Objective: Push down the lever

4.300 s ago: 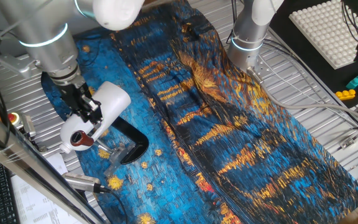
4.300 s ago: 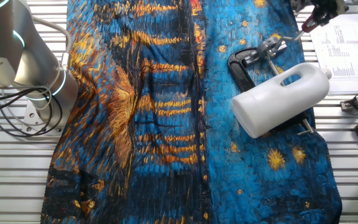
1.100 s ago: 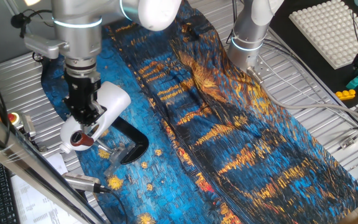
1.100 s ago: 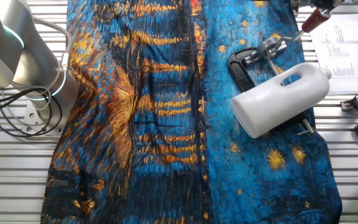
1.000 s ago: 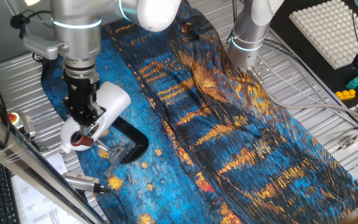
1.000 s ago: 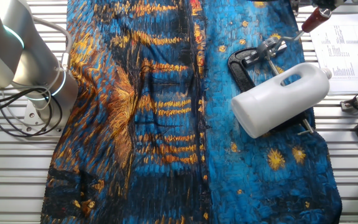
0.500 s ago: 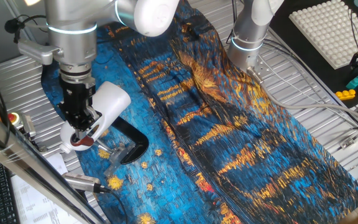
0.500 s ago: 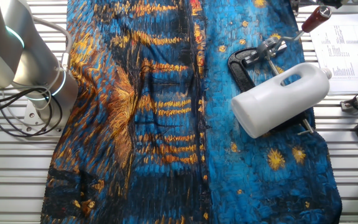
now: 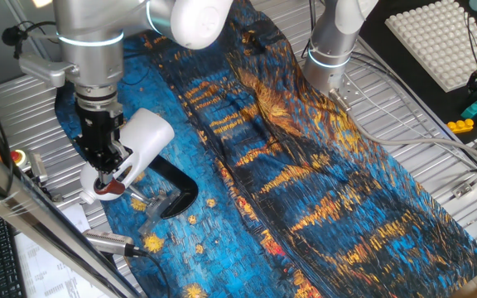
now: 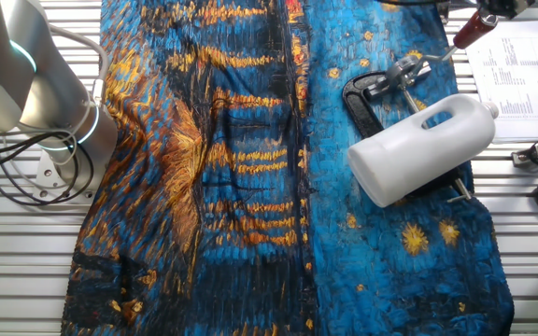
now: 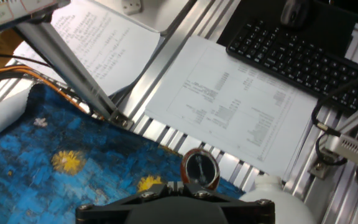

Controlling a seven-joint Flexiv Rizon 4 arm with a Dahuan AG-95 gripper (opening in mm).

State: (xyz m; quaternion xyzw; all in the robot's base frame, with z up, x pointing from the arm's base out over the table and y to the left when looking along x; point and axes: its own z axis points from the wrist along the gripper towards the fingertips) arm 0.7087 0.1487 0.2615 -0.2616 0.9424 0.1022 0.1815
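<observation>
Black two-finger claw (image 9: pixel 106 172) — finger spread indiscernible — poised directly above the thin silver lever's reddish-brown knob (image 9: pixel 108 187), its rod slanting toward the black-and-silver clamp.

Printed sheet (image 11: pixel 241 118): text too small to read; another written sheet and a labelled device also show.

Glossy red-brown knob on metal lever (image 10: pixel 468 31), crinkly cloth (image 9: pixel 288 157), matt white plastic jug (image 10: pixel 423 147)
</observation>
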